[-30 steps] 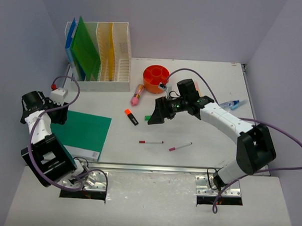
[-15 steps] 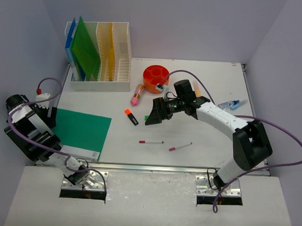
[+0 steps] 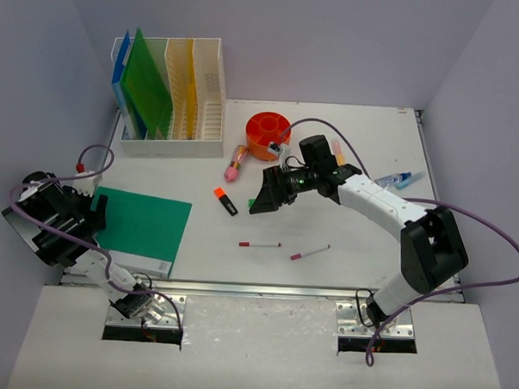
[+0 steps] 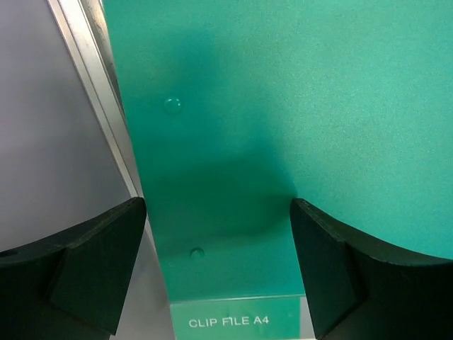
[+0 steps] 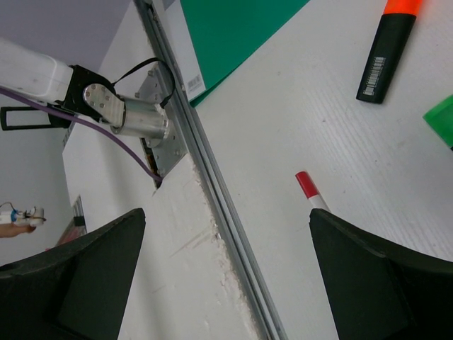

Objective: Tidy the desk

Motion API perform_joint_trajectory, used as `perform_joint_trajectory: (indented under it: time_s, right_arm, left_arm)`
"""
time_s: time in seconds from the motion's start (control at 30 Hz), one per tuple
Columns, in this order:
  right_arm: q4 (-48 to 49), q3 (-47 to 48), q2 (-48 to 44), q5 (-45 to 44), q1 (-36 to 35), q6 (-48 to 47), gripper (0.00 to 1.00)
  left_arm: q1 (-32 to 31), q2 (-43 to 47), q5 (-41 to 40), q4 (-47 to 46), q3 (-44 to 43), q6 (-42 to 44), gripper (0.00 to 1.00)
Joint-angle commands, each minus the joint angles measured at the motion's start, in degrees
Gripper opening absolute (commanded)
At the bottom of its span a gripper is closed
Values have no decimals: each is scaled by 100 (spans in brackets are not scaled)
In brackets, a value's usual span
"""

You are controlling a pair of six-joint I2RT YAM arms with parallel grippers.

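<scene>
White tabletop [image 3: 361, 229], walled in pale lavender, with a metal rail [image 3: 264, 289] along its front edge.

Containers: we find a white slotted rack [image 3: 208, 97] at the back left, holding a blue folder [image 3: 120, 68], a green folder [image 3: 148, 86] and a yellow folder [image 3: 188, 88] upright in its slots. An orange round holder [image 3: 269, 133] stands just right of it; we cannot tell its contents.

Edges and room: a green clip file [image 3: 142, 228] lies flat in the front-left corner, its near edge against the rail. Two red-capped pens [image 3: 259, 244] lie near the front centre. Bare surface shows between them and the right wall. A pink marker [image 3: 236, 163] and a blue pen [image 3: 398, 179] lie further back.

The left pincer [image 4: 216, 205] is down at the file with its jaws apart, gripping nothing. The right pincer [image 5: 226, 216] is wide apart over mid-tabletop, beside an orange-capped highlighter [image 5: 386, 53].

Views: only the left wrist view lets us read the file's "CLIP FILE A4" label [image 4: 228, 322]. Only the right wrist view resolves the highlighter's barcode.
</scene>
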State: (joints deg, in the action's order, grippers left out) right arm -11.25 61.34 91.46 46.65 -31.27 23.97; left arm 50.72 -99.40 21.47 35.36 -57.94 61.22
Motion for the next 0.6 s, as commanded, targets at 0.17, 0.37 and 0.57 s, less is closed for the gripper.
perform_joint_trajectory:
  time_s: [0.17, 0.37, 0.57]
  right_arm:
    - [-17, 186, -84, 19, -29, -156, 99]
    - [108, -77, -200, 177, -29, -27, 99]
    - [697, -630, -313, 661, -29, 470, 96]
  left_arm:
    - [70, -125, 9, -229, 383, -1, 78]
    - [63, 276, 423, 177, 328, -312, 59]
    - [61, 583, 849, 690, 235, -672, 12]
